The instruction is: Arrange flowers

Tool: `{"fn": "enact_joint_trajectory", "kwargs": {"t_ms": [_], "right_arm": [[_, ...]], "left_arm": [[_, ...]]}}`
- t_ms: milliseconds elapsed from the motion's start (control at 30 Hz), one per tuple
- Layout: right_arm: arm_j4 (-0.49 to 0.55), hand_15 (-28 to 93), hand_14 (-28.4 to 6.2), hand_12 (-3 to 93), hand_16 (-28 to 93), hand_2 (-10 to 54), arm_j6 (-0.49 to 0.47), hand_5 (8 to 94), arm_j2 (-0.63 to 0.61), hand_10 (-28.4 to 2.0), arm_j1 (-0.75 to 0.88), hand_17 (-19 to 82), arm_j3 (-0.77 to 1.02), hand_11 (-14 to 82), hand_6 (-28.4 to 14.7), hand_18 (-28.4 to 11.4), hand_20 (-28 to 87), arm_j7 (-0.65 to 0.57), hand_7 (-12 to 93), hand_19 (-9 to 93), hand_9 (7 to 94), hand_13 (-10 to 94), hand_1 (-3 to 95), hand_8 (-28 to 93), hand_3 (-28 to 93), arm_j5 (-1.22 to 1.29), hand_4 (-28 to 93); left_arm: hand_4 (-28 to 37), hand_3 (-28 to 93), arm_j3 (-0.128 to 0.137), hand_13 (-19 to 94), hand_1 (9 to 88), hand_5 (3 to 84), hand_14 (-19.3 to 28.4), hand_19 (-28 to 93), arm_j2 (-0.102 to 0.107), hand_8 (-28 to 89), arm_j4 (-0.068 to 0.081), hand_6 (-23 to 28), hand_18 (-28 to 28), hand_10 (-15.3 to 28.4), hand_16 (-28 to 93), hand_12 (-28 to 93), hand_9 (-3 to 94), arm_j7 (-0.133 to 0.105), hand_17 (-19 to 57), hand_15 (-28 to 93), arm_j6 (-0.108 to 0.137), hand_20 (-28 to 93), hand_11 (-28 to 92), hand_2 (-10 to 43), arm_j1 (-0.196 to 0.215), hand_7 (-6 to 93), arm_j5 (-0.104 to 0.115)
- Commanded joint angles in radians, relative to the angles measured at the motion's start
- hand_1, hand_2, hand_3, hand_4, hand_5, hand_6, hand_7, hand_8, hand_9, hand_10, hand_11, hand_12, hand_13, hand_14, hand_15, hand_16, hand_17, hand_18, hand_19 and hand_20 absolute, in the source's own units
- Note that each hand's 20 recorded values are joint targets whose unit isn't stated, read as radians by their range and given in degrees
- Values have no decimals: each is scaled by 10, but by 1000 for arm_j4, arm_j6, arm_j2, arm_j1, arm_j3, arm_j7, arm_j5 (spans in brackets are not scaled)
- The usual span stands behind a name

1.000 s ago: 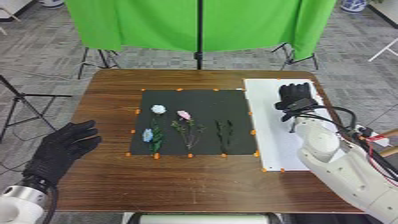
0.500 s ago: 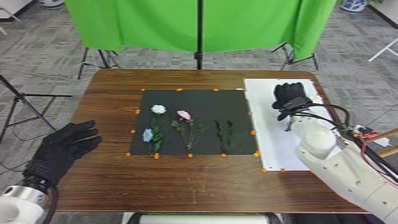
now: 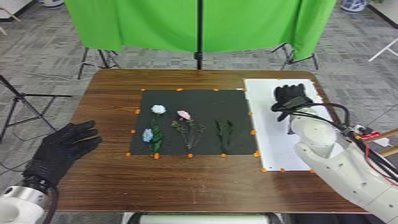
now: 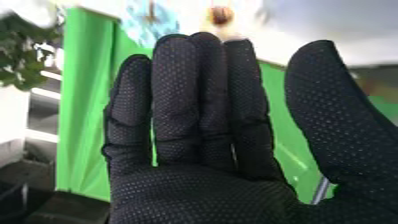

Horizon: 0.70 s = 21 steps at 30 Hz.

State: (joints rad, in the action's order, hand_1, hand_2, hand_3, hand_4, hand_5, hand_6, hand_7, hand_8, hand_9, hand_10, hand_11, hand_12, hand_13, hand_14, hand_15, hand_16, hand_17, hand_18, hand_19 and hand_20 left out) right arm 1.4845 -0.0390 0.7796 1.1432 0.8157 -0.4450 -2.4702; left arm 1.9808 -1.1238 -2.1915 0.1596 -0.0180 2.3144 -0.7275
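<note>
Right hand point(image 3: 290, 95) partly open, empty, over white board point(image 3: 278, 155); clearance hard to judge. Leftward of it, on black mat point(image 3: 211, 100): white flower point(image 3: 158, 108), pink flower point(image 3: 184, 115), blue flower point(image 3: 147, 135), leafy stems point(image 3: 229, 132). Too low an approach could drag leafy stems askew. Left hand point(image 3: 64, 148) nearly closed.

My right hand point(image 3: 290, 95) and arm hide part of the white sheet point(image 3: 276, 150) and the right edge of the worktop point(image 3: 195, 187). My left arm point(image 3: 19, 200) is cut off near left; the green cloth point(image 3: 249, 25) and a patterned vase point(image 3: 354, 5) are cut off at the far edge. The green stems point(image 3: 226, 136) are too small for me to make out leaf by leaf. From my right wrist, some foliage point(image 4: 22, 55) is blurred.
</note>
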Motion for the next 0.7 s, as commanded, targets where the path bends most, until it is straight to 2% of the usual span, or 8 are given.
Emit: {"fn": "enact_joint_trajectory", "kwargs": {"t_ms": [33, 200, 233, 300, 367, 433, 467, 700], "right_arm": [[-24, 632, -59, 219, 222, -95, -81, 503, 3, -104, -12, 226, 15, 380, -36, -163, 407, -23, 325, 728, 538, 559, 271, -207, 911, 24, -283], [-42, 596, -47, 215, 204, -95, -116, 502, 11, -102, -10, 232, 16, 367, -31, -163, 402, -30, 328, 727, 556, 588, 292, -202, 907, 45, -282], [-49, 585, -42, 216, 203, -95, -98, 505, 11, -98, -11, 237, 10, 366, -27, -162, 400, -27, 332, 728, 568, 600, 302, -204, 907, 48, -282], [-65, 537, -26, 253, 278, -95, -20, 524, 6, -79, -9, 254, -4, 346, -12, -161, 395, -12, 367, 733, 613, 636, 347, -223, 882, 41, -282], [-74, 460, 5, 390, 375, -95, 43, 568, 2, -41, -7, 287, -10, 215, -2, -158, 394, 11, 450, 746, 741, 715, 442, -156, 829, 38, -282], [-71, 452, 5, 440, 387, -95, 54, 666, 3, -26, -1, 319, 1, 180, 10, -156, 397, 44, 480, 759, 851, 797, 500, -135, 816, 32, -282], [-71, 450, 8, 447, 386, -95, 71, 700, 0, -21, -4, 329, -2, 173, 12, -155, 398, 53, 475, 763, 877, 822, 513, -135, 815, 39, -283], [-44, 438, 11, 450, 403, -95, 151, 753, 2, -26, 3, 350, 6, 161, 7, -155, 405, 99, 453, 773, 914, 851, 510, -148, 854, 50, -283]], "left_arm": [[-283, 726, -2, 271, 266, 414, 184, 629, -10, -118, -1, 70, 238, 157, -75, 143, 346, 10, -64, 510, 6, -37, 340, 63, 13, 246, -5], [-283, 726, -1, 272, 266, 413, 184, 629, -10, -117, 0, 70, 238, 157, -76, 143, 346, 11, -63, 510, 6, -37, 340, 62, 12, 246, -5], [-283, 726, -1, 272, 266, 413, 184, 628, -10, -117, -1, 70, 238, 157, -76, 143, 346, 10, -63, 510, 6, -37, 340, 62, 14, 246, -4], [-283, 726, -2, 272, 267, 414, 184, 628, -9, -117, -1, 70, 238, 156, -76, 142, 346, 11, -63, 510, 8, -37, 340, 62, 13, 245, -4], [-283, 726, -2, 271, 267, 414, 184, 628, -8, -117, -1, 71, 238, 157, -76, 143, 346, 10, -63, 510, 10, -37, 340, 63, 14, 245, -4], [-283, 726, -1, 271, 266, 414, 184, 629, -9, -117, -2, 71, 238, 157, -75, 143, 346, 9, -63, 510, 12, -37, 340, 63, 17, 245, -4], [-283, 726, -1, 272, 267, 414, 184, 629, -8, -117, -1, 70, 238, 157, -76, 142, 346, 10, -63, 509, 11, -37, 340, 63, 14, 245, -4], [-283, 726, -1, 271, 267, 414, 184, 629, -9, -117, -1, 71, 238, 157, -75, 142, 347, 8, -63, 510, 9, -38, 339, 63, 14, 244, -4]]}}
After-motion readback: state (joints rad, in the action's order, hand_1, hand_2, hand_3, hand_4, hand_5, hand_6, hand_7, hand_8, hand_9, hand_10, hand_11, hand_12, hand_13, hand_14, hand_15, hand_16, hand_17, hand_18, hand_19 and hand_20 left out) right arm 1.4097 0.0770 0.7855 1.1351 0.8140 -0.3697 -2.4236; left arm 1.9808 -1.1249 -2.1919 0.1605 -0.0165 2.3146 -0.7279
